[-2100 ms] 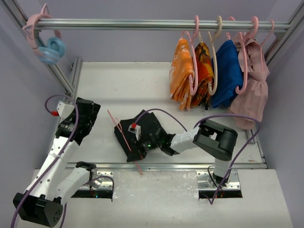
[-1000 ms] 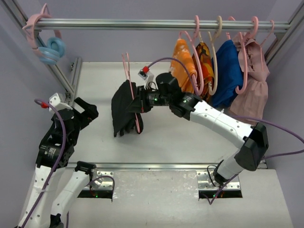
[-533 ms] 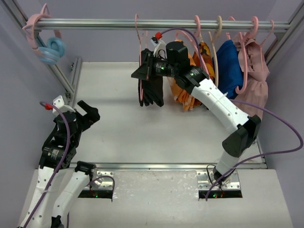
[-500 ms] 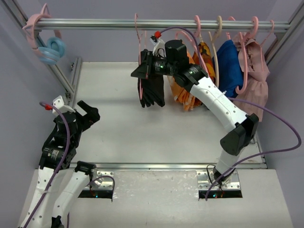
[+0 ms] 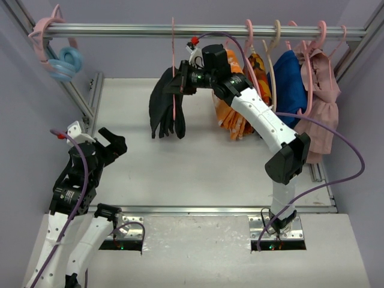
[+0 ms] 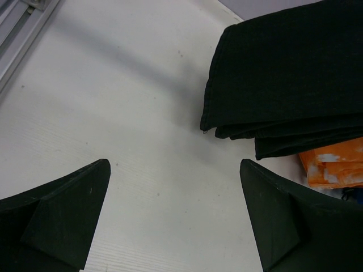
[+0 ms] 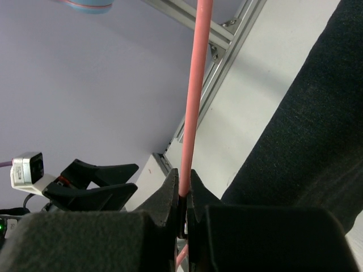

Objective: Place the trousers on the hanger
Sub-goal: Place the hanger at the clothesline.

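Right tool (image 7: 183,195) clamps the hanger (image 7: 197,79) carrying the trousers (image 5: 163,108) near the table's (image 5: 210,162) far edge. Left tool (image 6: 174,164) released.

Right arm extended toward 12 o'clock, right hand (image 5: 179,83) pinched closed. Left arm at 8 o'clock, left hand (image 5: 113,141) spread wide.

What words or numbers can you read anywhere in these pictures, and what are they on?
No words, numbers or signs can be read in any view.
The trousers: plain black, no label showing.
The hanger: bare pink, nothing printed on it.
The small white box low in the right wrist view: no marks can be made out, too small to tell.
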`<state>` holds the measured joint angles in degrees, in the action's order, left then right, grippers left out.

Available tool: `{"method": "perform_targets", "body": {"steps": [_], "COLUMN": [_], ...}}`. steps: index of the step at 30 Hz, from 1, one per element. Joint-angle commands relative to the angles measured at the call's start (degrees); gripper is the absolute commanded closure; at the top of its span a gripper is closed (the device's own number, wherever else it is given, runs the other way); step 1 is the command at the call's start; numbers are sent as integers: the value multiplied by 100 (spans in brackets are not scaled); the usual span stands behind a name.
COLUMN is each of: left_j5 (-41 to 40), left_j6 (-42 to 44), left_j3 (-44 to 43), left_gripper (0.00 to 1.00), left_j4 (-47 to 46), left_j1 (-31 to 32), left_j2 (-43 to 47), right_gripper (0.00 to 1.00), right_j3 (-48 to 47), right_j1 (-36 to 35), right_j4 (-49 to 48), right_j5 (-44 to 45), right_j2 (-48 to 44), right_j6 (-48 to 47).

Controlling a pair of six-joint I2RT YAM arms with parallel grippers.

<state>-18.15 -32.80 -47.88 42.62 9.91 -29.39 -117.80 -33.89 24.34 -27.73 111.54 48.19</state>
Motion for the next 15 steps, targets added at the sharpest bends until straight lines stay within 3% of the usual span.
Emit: {"method": "perform_targets", "body": {"steps": [1,6,7,13,15], "left_j5": [66,100,107,97,70], "left_j6": [99,115,116,116,124], "left_j3": [15,24,24,29,10], "left_gripper": [4,4,4,4,3], "left_j4": [-283,-298,-298,-311,-323], "left_j1": [-60,-52,-57,-60,-60], "left_j2": [84,66,65,13,-62], "right_gripper": [100,100,94,37,9], "right_j3": [7,367,443,1126,1341], "right_j1": [76,76,63,-129,-247], "right_j4": [-982,-1068,-1084,-1160,-1100], "right_j5": [-177,-149,-160,94,279], "right_j2": [-225,-265,-277,-708,-1040], "right_j6": [138,138,138,-140,-358]}}
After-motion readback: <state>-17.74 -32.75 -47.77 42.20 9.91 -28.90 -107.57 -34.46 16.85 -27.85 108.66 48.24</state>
